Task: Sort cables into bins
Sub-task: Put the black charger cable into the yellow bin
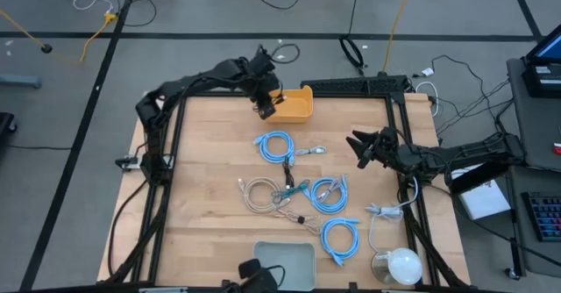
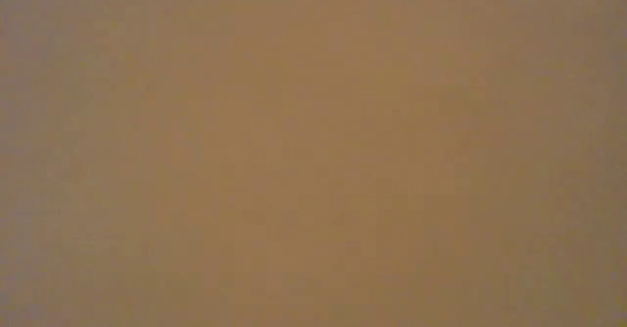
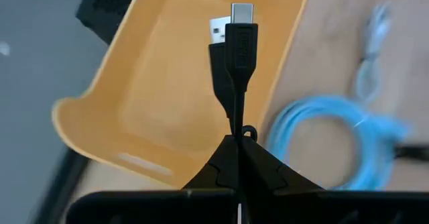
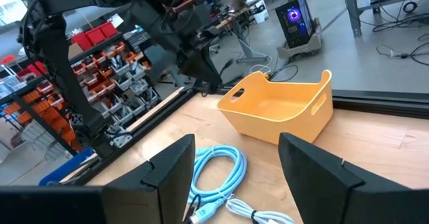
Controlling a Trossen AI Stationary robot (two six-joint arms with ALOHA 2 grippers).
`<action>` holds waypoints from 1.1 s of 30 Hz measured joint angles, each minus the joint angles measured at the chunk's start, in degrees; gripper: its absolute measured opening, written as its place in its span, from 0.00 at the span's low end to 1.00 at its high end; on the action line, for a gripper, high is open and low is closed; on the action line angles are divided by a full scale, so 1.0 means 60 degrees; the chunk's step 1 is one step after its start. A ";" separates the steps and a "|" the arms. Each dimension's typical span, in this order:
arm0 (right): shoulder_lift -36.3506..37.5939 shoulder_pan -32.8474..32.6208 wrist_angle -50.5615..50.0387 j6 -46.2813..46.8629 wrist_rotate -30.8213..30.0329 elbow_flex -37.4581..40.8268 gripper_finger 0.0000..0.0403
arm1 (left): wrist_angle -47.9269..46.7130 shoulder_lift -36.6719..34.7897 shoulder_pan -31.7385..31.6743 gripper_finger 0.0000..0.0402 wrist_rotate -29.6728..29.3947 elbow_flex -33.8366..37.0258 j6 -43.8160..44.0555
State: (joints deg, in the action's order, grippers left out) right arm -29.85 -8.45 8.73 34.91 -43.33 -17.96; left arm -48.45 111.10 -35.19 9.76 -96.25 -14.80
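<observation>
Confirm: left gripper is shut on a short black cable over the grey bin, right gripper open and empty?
Wrong bin. The left gripper, shut on the short black cable, is over the orange-yellow bin, as the left wrist view shows. The right gripper is open and empty.

Materials and surface finishes

The table [image 1: 219, 153] is seen as pale wood with a matt, visibly grained top. The orange-yellow bin [image 3: 167, 90] is moulded of smooth, softly satin plastic. The black cable [image 3: 236, 56] is sheathed in matt plastic, its plugs tipped with bright metal. The light-blue cables [image 1: 277, 146] are coated in smooth, faintly glossy plastic.
</observation>
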 joint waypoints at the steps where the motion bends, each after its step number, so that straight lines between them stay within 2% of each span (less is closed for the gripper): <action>1: -0.0015 0.0000 0.0002 0.0043 -0.0002 0.0000 0.53 | -0.0055 0.0029 0.0038 0.00 -0.0216 0.0000 -0.0309; 6: -0.0036 0.0000 0.0004 0.0143 0.0000 -0.0004 0.53 | 0.0226 0.0046 0.0212 0.00 -0.0865 -0.0004 -0.1077; 18: -0.0383 0.0000 0.0004 0.0530 0.0003 -0.0004 0.53 | 0.0536 0.0608 0.0472 0.00 -0.0791 -0.0205 -0.1524; 30: -0.0819 0.0000 0.0041 0.0868 0.0020 -0.0007 0.53 | 0.0183 0.2210 0.0516 0.00 0.0062 -0.2824 -0.0864; 33: -0.0827 0.0000 0.0047 0.0864 0.0021 -0.0007 0.53 | 0.0052 0.2477 0.0520 0.00 0.0077 -0.3020 -0.0832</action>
State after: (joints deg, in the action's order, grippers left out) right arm -34.81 -8.45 9.02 40.10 -43.21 -18.00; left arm -48.13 125.96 -32.08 10.22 -114.37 -19.79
